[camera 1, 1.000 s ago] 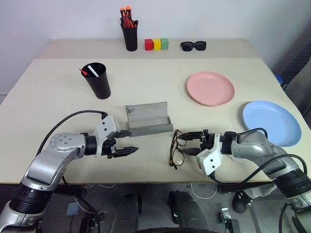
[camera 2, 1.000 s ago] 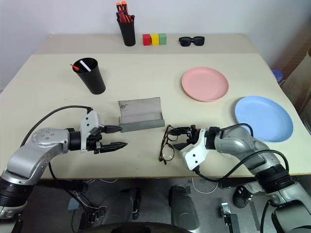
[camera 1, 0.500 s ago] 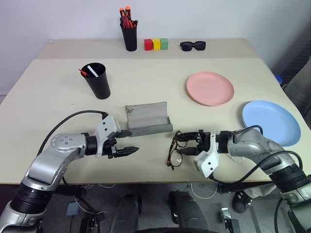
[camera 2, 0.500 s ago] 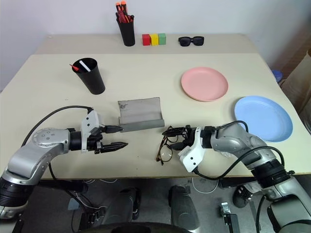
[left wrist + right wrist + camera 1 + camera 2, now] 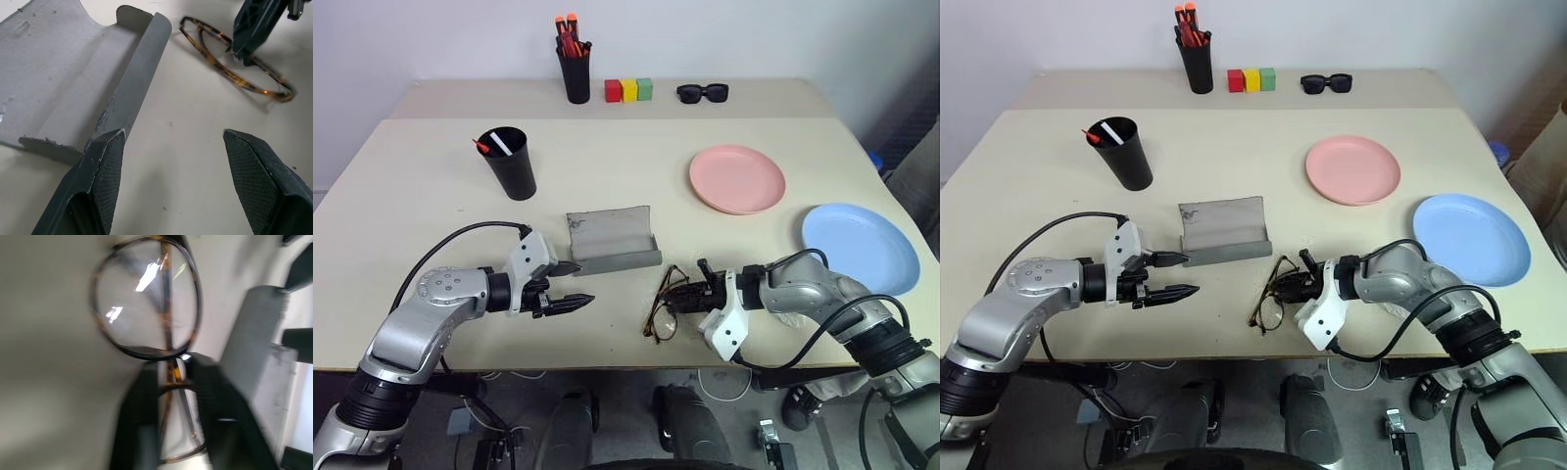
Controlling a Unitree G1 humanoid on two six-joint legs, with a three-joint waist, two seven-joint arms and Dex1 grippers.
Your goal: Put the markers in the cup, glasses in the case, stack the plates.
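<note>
Beige bench [image 5: 431, 196] against a plain white wall, with everything spread out on top. Nearest the front edge, the right gripper [image 5: 688, 294] has its two black fingers pinched together on the thin tortoiseshell-framed clear-lens glasses [image 5: 664, 311] — in the right wrist view the fingers [image 5: 146, 421] squeeze the frame by the bridge. The glasses sit tilted, with both ends sticking out past the fingers.

Over on the left, the left gripper [image 5: 570, 287] hovers just above the bench with its jaws spread apart and nothing between them, pointing toward the glasses. One finger [image 5: 105, 161] is right up against the front edge of the grey rectangular hard case [image 5: 612, 240], which lies open just behind, lid folded back flat.

Further back on the left stands the wide tapered black plastic cup [image 5: 509, 162] — both markers [image 5: 494, 145] already poke out of it, one white and one with a red tip. To the right, the salmon pink round plastic plate [image 5: 737, 178] and the light blue round plastic plate [image 5: 859, 247] lie well apart, not stacked.

At the far edge are a tall black pen holder with orange-capped red pens [image 5: 574, 59], three small blocks in red, yellow and green [image 5: 628, 90], and chunky black sunglasses [image 5: 703, 93].
</note>
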